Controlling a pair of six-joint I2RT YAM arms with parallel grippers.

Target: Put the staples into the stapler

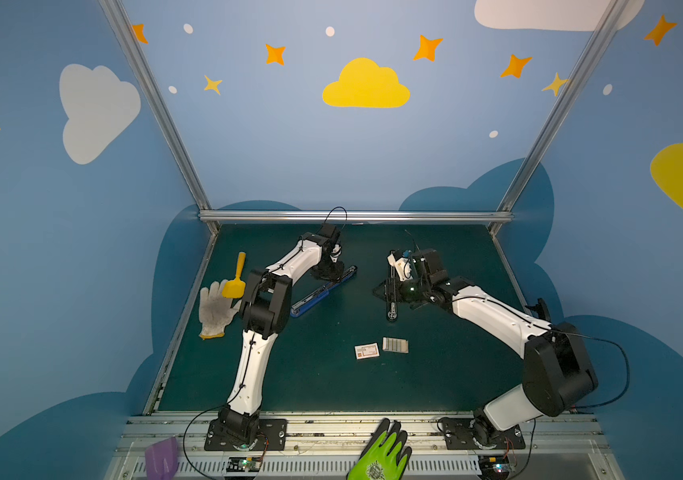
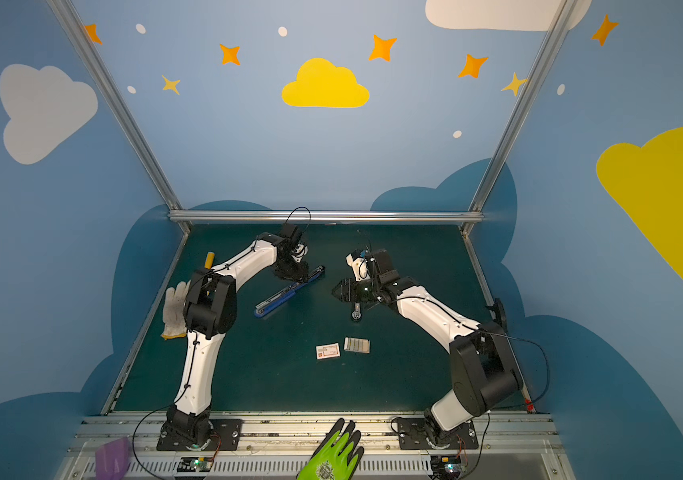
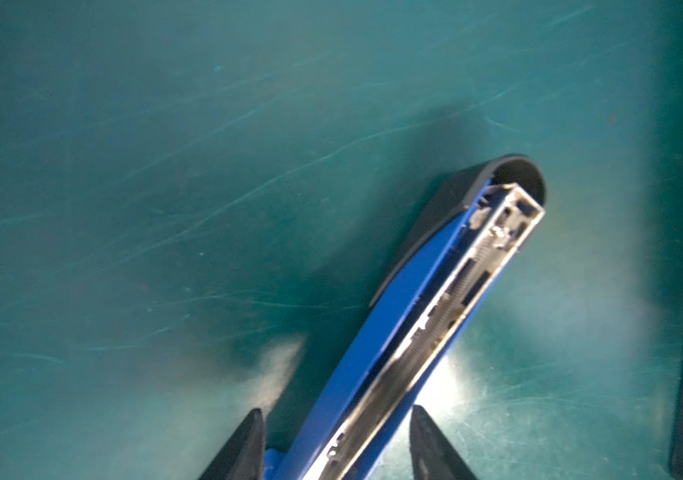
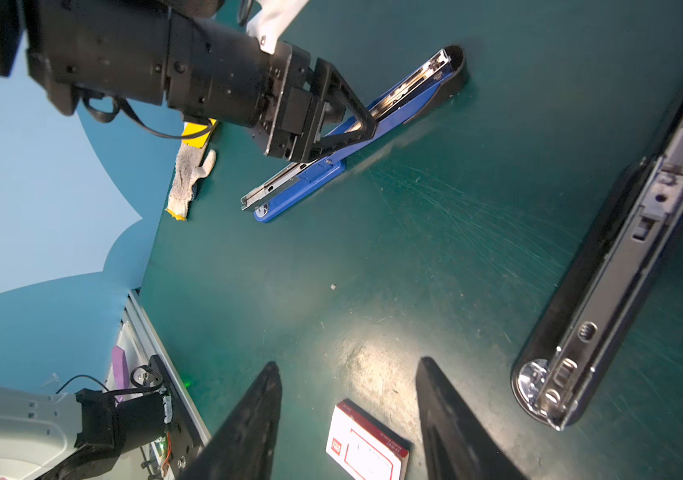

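Several short silvery strips, the staples (image 1: 395, 345), sit rowed in a small pale tray on the near part of the green mat (image 1: 314, 386). They are just beside a white box (image 1: 366, 351) and apart from both staplers. Farther in, the right gripper (image 4: 348, 362) hangs above the mat with its fingers spread and nothing between them, and the black stapler (image 4: 605, 266) lies folded open beside it. Beyond that, the left gripper (image 3: 336, 410) straddles the blue stapler (image 3: 414, 324), which is also folded open with its metal channel facing up. Its fingers stand apart on either side of the body with a gap showing on one side, so the stapler is bracketed rather than clamped. The step in hand looks like fetching a strip. The right gripper would do well to come down over the tray, not the box. It should narrow its spread to suit one thin strip and pinch it across the short width near the middle, so it lifts level and does not break apart. The left gripper should close firmly on the blue body beforehand, so the channel cannot slide as the strip is laid in. As for writing, the green glove (image 1: 381, 453) on the front rail bears a round emblem too small to read. The box shows a red square mark with white characters and a red-lined panel, and its print is not legible.
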